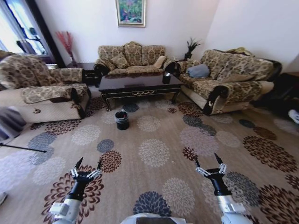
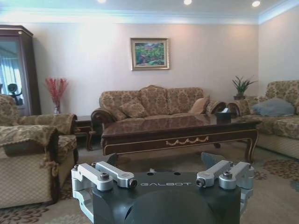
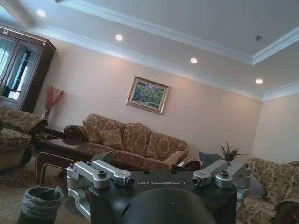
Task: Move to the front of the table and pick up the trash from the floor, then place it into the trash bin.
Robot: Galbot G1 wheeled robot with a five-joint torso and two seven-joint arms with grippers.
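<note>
The robot stood well back from the table [image 1: 139, 84], both arms held low and forward over the floor [image 1: 159, 140]. The left gripper [image 1: 88, 164] hung above the carpet with its fingers spread wide, holding nothing. The right gripper [image 1: 207, 160] was likewise wide and empty. The trash bin [image 1: 122, 120] stood on the floor just in front of the table's front rail, nearer its left corner. The bin's bag-lined rim [image 3: 41, 196] was visible from the right wrist. No trash could be made out on the carpet.
</note>
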